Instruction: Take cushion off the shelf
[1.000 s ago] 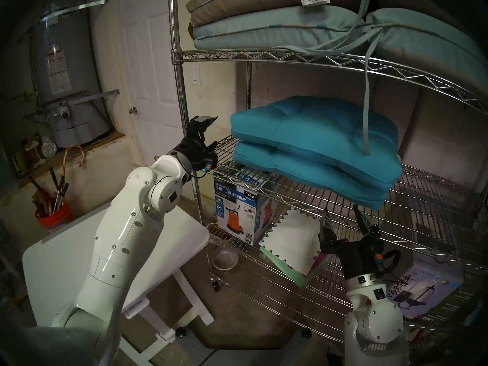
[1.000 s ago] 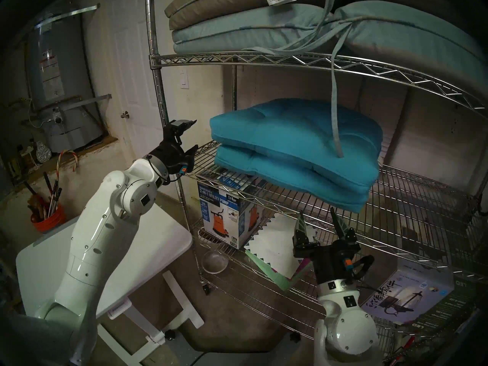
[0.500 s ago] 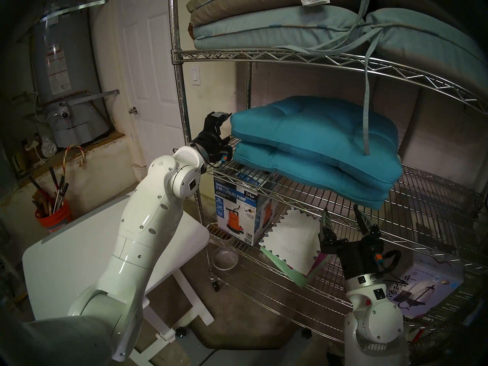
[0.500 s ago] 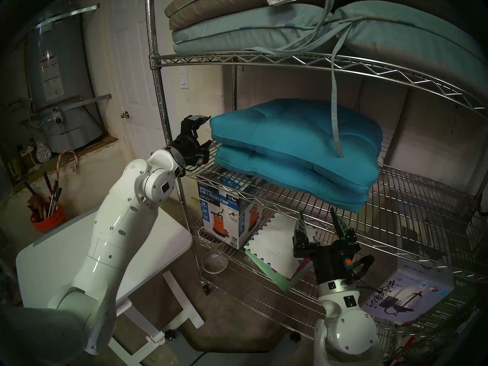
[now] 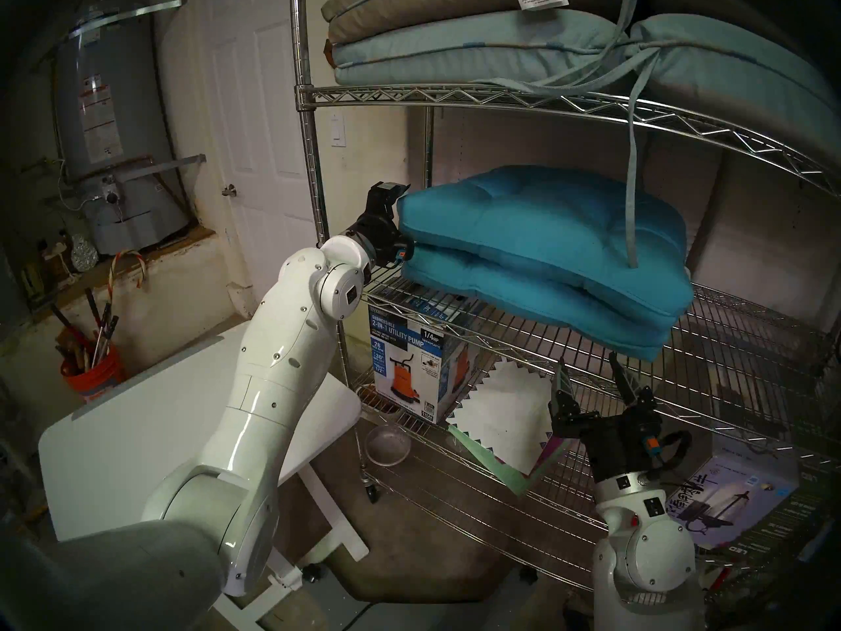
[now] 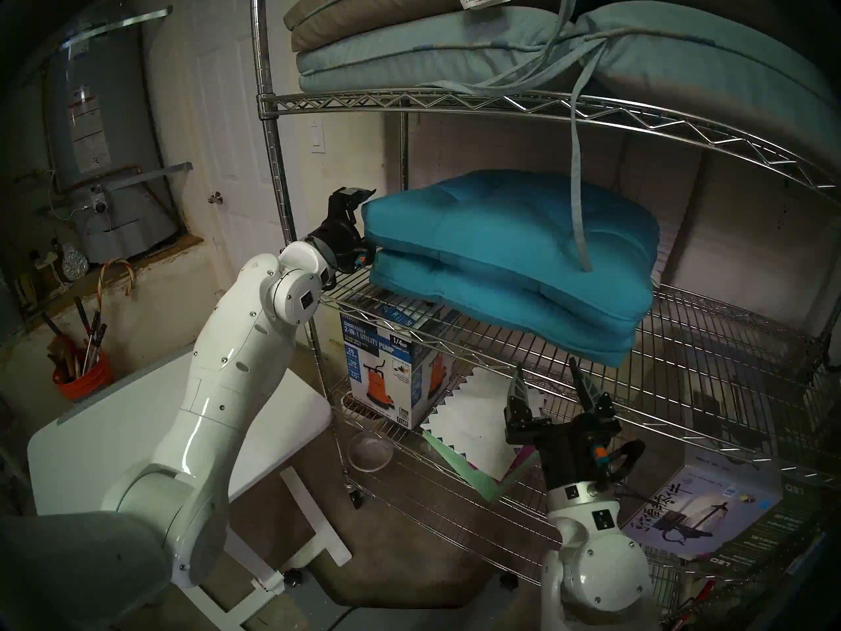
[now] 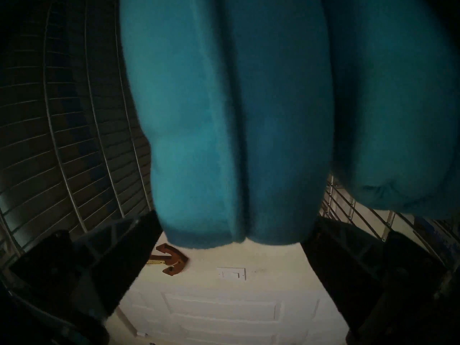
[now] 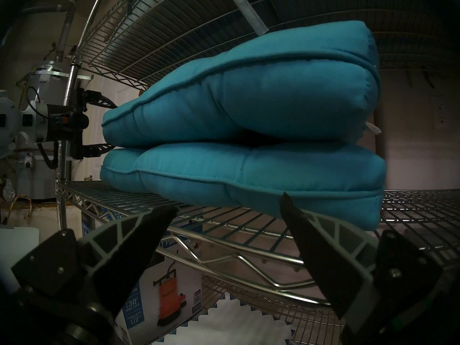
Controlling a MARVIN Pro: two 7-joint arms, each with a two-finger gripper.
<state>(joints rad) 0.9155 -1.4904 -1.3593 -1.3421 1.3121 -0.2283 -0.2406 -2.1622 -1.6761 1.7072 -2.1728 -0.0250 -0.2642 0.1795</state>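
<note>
Two teal cushions lie stacked on the middle tier of the chrome wire shelf (image 5: 728, 357): a top cushion (image 5: 537, 215) (image 8: 249, 88) and a lower cushion (image 5: 523, 293). My left gripper (image 5: 400, 220) (image 6: 369, 225) (image 7: 236, 217) is open at the stack's left end. One finger is above the top cushion's edge, the other at the seam between the two cushions. My right gripper (image 5: 587, 359) (image 8: 229, 201) is open and empty. It points forward just below the tier's front rail, under the lower cushion's front corner.
Pale blue and tan cushions (image 5: 455, 47) fill the upper tier; a tie strap (image 5: 630, 184) hangs down in front of the teal stack. The shelf's front left post (image 5: 314, 184) stands beside my left wrist. A pump box (image 5: 409, 370) sits below; a white table (image 5: 136, 448) stands left.
My left arm has reached right, past the post, and its open jaws have come around the top cushion's left edge. The right arm has not moved.
</note>
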